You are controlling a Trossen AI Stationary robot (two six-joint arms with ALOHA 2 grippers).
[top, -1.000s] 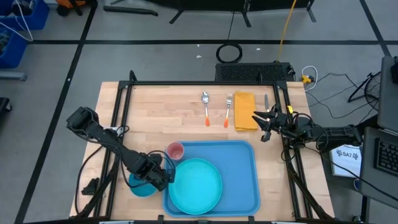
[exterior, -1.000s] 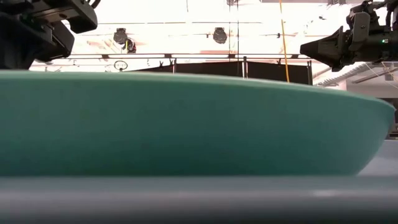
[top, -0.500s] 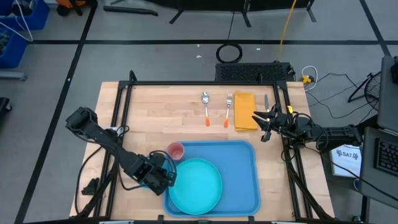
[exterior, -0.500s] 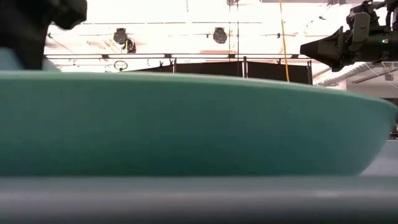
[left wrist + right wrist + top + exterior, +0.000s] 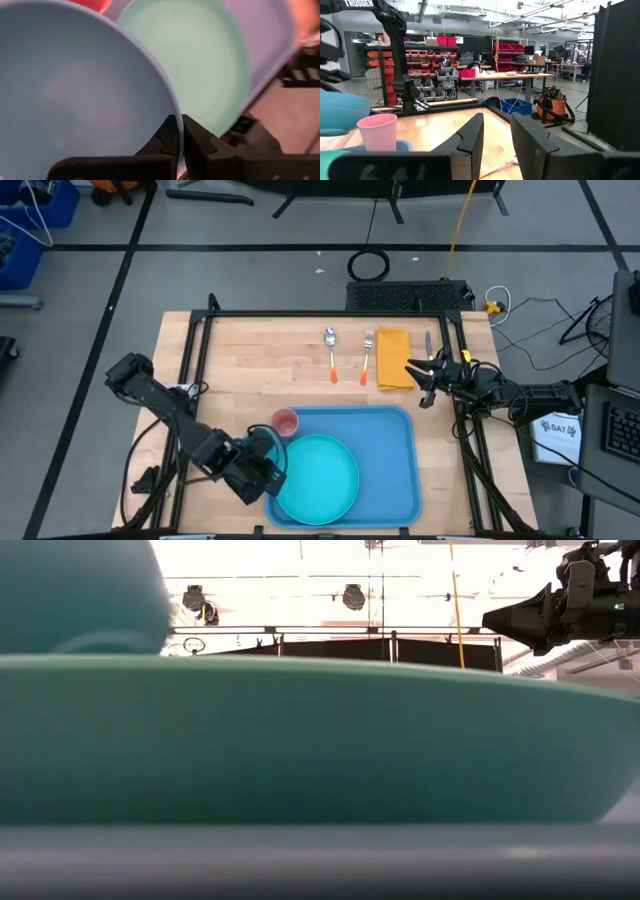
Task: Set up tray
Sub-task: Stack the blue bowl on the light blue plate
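At table level I can barely see anything: the round teal plate [image 5: 300, 740] fills the low view and hides most of the setup. From above, the large flat light-blue plastic tray [image 5: 385, 470] sits at the near edge of the table, long axis running left to right, its left end covered by the plate and my left gripper [image 5: 262, 472]. That gripper's fingers are clamped on the rim of the small blue bowl [image 5: 75, 90], lifted off the table. The right gripper [image 5: 420, 383] hovers by the yellow folded cloth [image 5: 393, 358], fingers parted, holding nothing.
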